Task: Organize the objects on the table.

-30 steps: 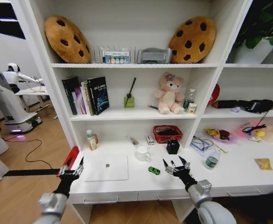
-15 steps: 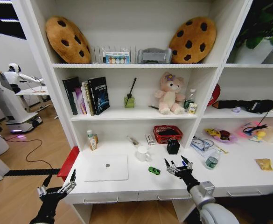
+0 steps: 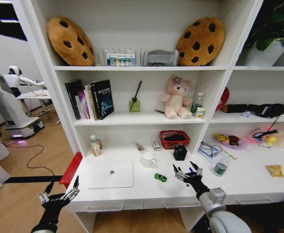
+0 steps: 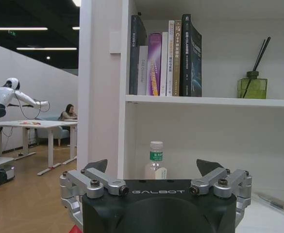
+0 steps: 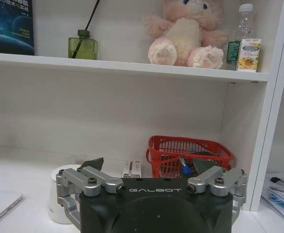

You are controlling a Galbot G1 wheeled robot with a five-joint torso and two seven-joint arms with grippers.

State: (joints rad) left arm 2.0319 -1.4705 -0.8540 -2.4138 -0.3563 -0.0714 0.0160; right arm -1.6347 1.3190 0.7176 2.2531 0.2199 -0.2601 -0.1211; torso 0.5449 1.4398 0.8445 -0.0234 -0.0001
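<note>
your right gripper [image 3: 186, 171] hovers open near the desk's [image 3: 146, 187] front edge, left gripper [image 3: 59, 194] open beyond its corner; toy car [image 3: 160, 177], bottle [image 3: 220, 168], laptop [image 3: 110, 174] unsorted.

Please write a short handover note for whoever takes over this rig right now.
Left claw: open, empty, higher than the long white desk, off its left front corner.
Right claw: open, empty, over the desk front, right of the tiny green toy car.
Slim silver laptop lies closed at the left; the green-labelled bottle stands at the right.
Nothing is gripped; the sorting is all left to do.
</note>
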